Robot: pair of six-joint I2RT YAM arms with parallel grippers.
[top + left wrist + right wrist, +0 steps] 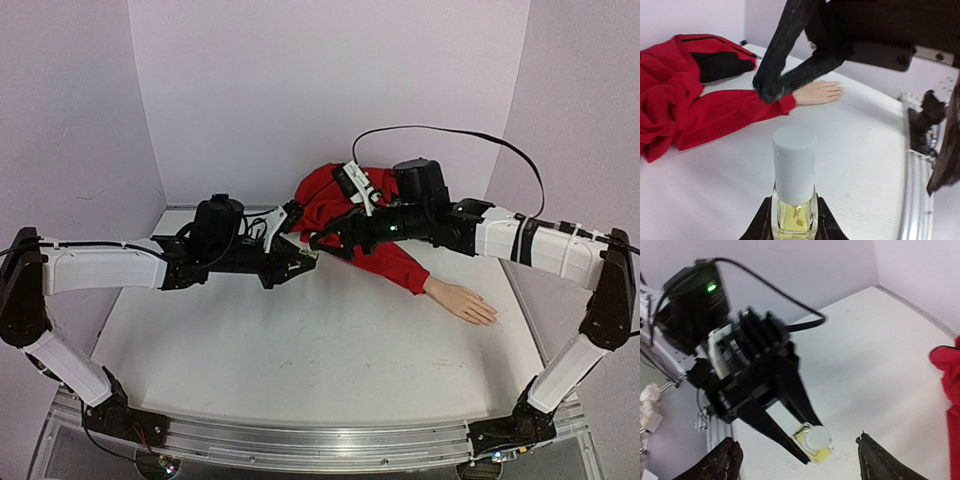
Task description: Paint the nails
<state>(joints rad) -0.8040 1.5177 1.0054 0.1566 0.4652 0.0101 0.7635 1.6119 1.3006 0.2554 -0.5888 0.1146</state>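
2 arms: L arm (100, 265), R arm (540, 240). 1 bottle (794, 216) w/ 1 white cap (794, 160). 1 mannequin hand (462, 300). 1 red jacket (335, 200). 1 table (300, 350).

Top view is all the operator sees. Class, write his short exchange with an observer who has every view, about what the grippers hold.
Operator: What is in the left gripper?
Observer: The left gripper is shut on a small bottle of yellowish liquid, its white cap on.
Operator: And the right gripper?
Observer: The right gripper is open, fingers wide apart, gripping nothing.
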